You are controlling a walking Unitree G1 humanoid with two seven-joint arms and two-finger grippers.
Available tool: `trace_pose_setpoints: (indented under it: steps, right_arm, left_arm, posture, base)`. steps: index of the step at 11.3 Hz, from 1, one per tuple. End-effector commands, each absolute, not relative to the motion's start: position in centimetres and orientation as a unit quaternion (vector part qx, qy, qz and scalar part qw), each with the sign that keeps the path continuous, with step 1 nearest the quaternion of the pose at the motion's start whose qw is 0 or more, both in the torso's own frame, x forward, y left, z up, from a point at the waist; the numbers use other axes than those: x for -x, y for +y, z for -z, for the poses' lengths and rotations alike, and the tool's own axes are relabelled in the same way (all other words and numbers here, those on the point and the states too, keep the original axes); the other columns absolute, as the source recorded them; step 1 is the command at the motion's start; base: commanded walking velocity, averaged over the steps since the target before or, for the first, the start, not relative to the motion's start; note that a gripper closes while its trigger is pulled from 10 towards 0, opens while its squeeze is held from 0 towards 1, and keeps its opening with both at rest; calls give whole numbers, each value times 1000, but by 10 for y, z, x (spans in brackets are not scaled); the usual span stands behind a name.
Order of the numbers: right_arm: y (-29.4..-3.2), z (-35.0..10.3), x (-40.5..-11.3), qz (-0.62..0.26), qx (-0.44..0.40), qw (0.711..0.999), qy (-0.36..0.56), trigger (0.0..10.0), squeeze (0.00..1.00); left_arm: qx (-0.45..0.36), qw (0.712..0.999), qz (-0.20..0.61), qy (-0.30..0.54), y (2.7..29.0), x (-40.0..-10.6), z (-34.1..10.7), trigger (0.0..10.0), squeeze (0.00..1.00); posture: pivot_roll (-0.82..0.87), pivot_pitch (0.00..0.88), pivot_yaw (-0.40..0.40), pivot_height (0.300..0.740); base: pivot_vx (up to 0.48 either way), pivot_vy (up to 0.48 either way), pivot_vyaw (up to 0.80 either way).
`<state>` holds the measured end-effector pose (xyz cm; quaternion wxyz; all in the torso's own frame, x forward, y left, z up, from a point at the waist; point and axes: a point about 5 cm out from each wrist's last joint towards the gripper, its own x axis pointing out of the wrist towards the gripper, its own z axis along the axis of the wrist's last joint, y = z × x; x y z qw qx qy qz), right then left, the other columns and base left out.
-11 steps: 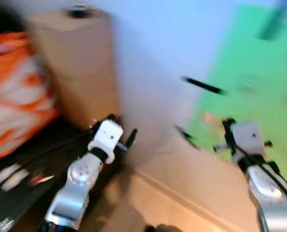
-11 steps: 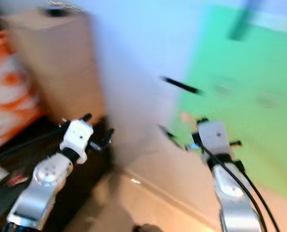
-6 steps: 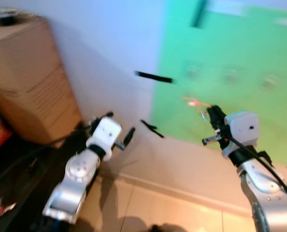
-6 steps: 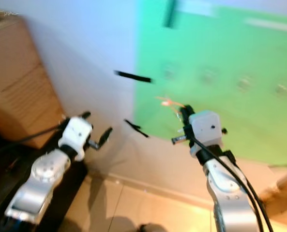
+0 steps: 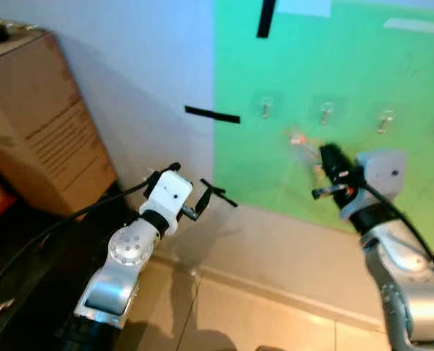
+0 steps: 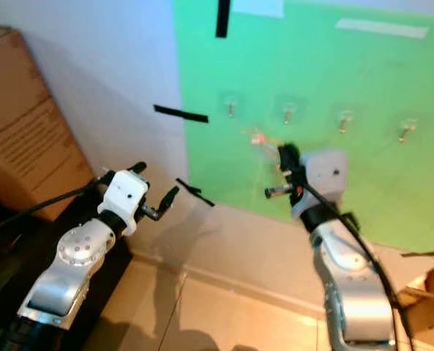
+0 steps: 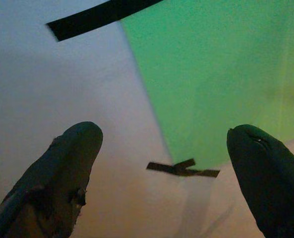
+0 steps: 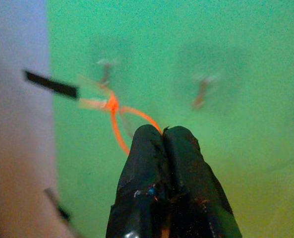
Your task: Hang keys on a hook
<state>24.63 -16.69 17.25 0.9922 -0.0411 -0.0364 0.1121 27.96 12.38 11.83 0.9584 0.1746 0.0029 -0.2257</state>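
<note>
Keys on a thin orange loop (image 8: 118, 116) dangled from the right gripper (image 8: 162, 135), clamped shut on them, just short of the leftmost small metal hook (image 6: 230, 108) on the green wall sheet (image 6: 363, 175); hanging remained undone. Left gripper (image 7: 171, 144) hung apart, idle.

Orange key loop (image 8: 118, 119) against green wall sheet (image 6: 363, 80), black tape strips (image 6: 180, 113), brown cardboard box (image 5: 34, 124).

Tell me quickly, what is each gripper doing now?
Left gripper: open, holding nothing.
Right gripper: closed on the orange loop of the keys.
</note>
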Motion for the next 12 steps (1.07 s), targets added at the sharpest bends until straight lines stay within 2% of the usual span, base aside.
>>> trace_pose_setpoints:
  steps: [1,6,8,11,12]
  right_arm:
    - [-157,-168,-245,-144,29,989,-24,10000,0]
    - [-147,-175,-246,-173,28,984,-35,10000,0]
    - [-146,-173,-246,-161,25,986,-33,10000,0]
    - [-150,-178,-248,-162,37,985,-45,10000,0]
    - [-157,-184,-251,-144,32,987,-56,10000,0]
  left_arm:
    - [-177,961,212,-4,131,-282,-124,10000,0]
    - [-155,963,220,-14,128,-283,-129,10000,0]
    - [-152,962,227,-10,128,-282,-129,10000,0]
    - [-151,961,232,-9,128,-281,-129,10000,0]
    - [-150,961,233,-9,128,-281,-130,10000,0]
  posture:
    - [-149,0,36,740]
    - [-149,0,42,740]
    - [-142,0,43,740]
    - [-142,0,42,740]
    - [-142,0,38,740]
  base:
    - [0,0,0]
    - [0,0,0]
    - [332,0,0]
    - [436,0,800]
    - [465,0,0]
